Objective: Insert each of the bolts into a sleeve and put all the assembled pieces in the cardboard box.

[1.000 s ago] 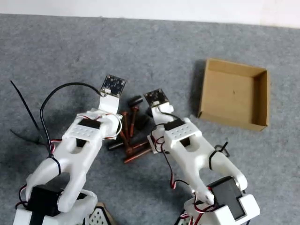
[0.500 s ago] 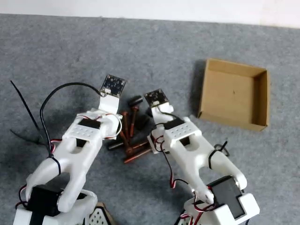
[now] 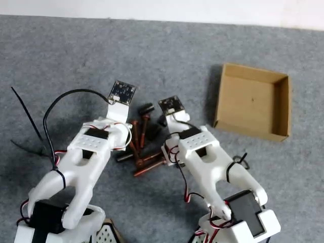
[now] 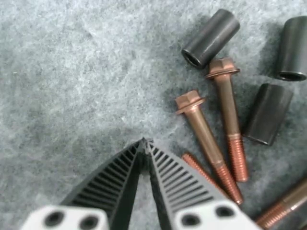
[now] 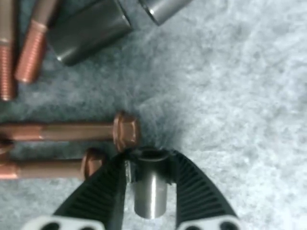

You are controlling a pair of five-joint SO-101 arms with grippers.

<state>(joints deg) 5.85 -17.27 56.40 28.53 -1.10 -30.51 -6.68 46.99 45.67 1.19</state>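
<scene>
Several copper bolts [image 3: 144, 152] and black sleeves [image 3: 147, 108] lie clustered on the grey mat between the two arms. My right gripper [image 5: 149, 155] is shut on a black sleeve [image 5: 151, 191] that lies flat between its fingers, just beside the heads of two bolts [image 5: 72, 130]. My left gripper [image 4: 144, 142] is shut and holds nothing; its tips hover over bare mat beside two bolts [image 4: 206, 139] and three sleeves [image 4: 211, 31]. The cardboard box [image 3: 230, 98] sits open at the right, with no parts inside.
A black cable and a cable tie [image 3: 28, 121] stick out from the left arm. The mat's far edge meets a white wall. Bare mat stretches between the parts cluster and the box.
The right arm has shifted slightly and closed its gripper on the sleeve. The left arm has stayed still.
</scene>
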